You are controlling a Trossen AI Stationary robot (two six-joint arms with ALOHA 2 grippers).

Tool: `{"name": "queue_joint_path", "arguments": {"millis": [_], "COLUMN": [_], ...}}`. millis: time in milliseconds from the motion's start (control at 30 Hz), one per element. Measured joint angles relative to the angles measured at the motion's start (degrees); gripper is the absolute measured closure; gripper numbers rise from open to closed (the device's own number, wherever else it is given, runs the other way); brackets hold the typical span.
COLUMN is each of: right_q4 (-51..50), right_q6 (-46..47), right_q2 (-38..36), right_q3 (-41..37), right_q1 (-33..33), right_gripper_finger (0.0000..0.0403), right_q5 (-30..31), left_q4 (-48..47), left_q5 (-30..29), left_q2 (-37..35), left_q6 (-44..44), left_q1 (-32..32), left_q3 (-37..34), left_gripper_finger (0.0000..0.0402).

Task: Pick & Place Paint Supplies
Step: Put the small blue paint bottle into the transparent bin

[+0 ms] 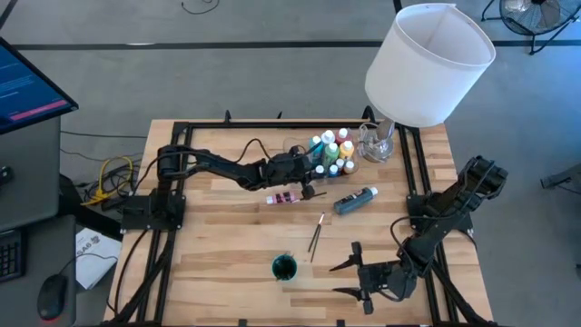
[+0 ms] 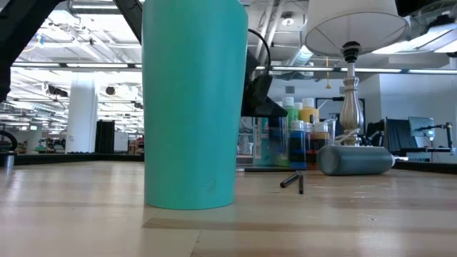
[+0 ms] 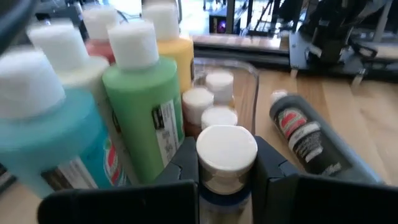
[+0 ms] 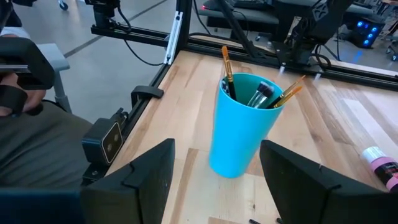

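Observation:
Several white-capped paint bottles (image 1: 331,150) stand in a clear tray (image 3: 244,67) at the table's far middle; the left wrist view shows teal, green (image 3: 146,112), yellow and red ones. My left gripper (image 1: 313,173) reaches the tray's near side and is shut on a tiny white-capped blue bottle (image 3: 227,149). A pink bottle (image 1: 286,197) and a dark blue bottle (image 1: 356,201) lie on their sides on the wood, with two thin brushes (image 1: 318,232) nearer. My right gripper (image 1: 349,277) stands open at the near right, facing a teal cup (image 4: 242,124) that holds brushes. My left gripper pinches the tiny bottle between its two fingers (image 3: 180,165), on the body just under the white cap (image 3: 219,185). The fingers come nearly level from the table's left. The bottle stands upright between them; its foot is hidden, so whether it is lifted does not show.
A big white lampshade (image 1: 427,64) hangs over the far right corner, its glass lamp base (image 1: 377,141) right beside the tray. Black frame rails (image 1: 413,173) run along the table's sides. The two thin brushes lie between the cup (image 1: 284,267) and the lying bottles.

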Motion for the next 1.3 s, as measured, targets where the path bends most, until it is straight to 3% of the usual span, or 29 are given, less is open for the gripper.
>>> {"name": "queue_joint_path", "arguments": {"millis": [433, 733, 967, 1300], "right_q4": [-0.2, -0.3, -0.3, -0.4], "right_q6": [0.0, 0.0, 0.0, 0.0], "right_q2": [0.0, 0.0, 0.0, 0.0], "right_q3": [0.0, 0.0, 0.0, 0.0], "right_q1": [0.0, -0.1, -0.6, -0.8], "right_gripper_finger": [0.0173, 0.0173, 0.0173, 0.0173], "right_q5": [0.0, -0.1, -0.1, -0.1], "left_q4": [0.6, 0.2, -4.8, -8.7], "left_q5": [-1.3, -7.8, -12.6, -15.2], "left_q2": [1.1, 1.2, 1.3, 1.3], "left_q6": [-1.4, -2.8, -3.0, -5.8], "left_q1": [-0.1, -1.7, -2.8, -3.0], "left_q3": [0.0, 0.6, 4.9, 6.5], "left_gripper_finger": [0.0378, 0.0378, 0.0378, 0.0378]}}
